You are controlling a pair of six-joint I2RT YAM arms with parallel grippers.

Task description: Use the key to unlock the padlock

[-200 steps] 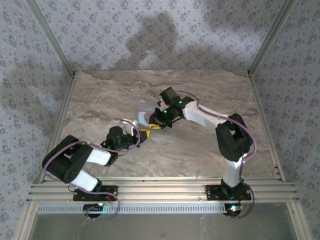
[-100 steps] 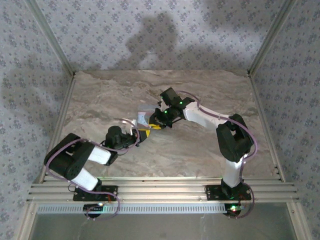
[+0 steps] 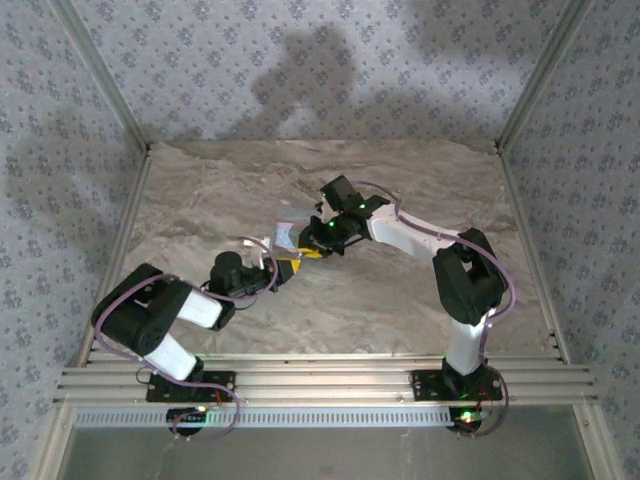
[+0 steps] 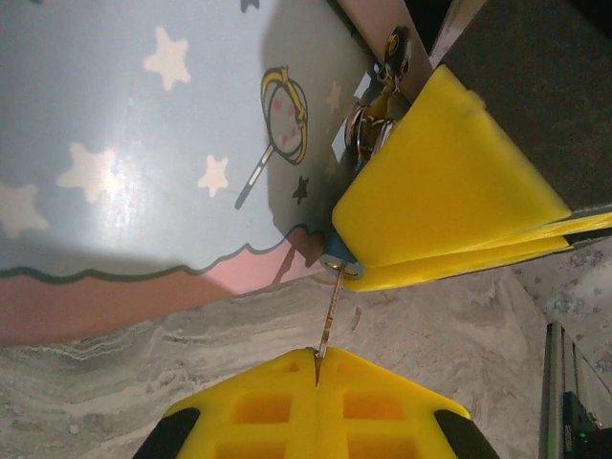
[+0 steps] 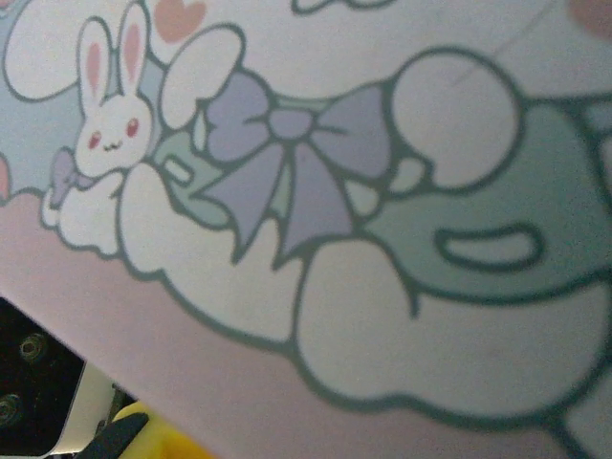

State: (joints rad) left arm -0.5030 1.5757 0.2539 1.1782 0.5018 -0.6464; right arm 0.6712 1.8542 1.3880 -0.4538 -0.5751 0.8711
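In the lower centre of the left wrist view, the left gripper (image 4: 316, 368) has its yellow fingers pinched together on the thin metal key (image 4: 327, 316). The key's shaft runs up into the small dark teal padlock (image 4: 339, 259), so the key looks lined up for turning. The right gripper (image 4: 359, 271) comes in from the right of the frame, its yellow fingers converging on the padlock and apparently clamping it, probably to steady it against the twist. The padlock hangs at the edge of the pale blue rectangular tin with stars and cartoon figures (image 4: 143, 143), just below its shiny metal hasp (image 4: 368, 129). The tin sits on the marble-patterned table (image 4: 191, 373). Crowding is the difficulty here, in my view: both sets of fingers and the tin's wall leave little room to rotate the key.
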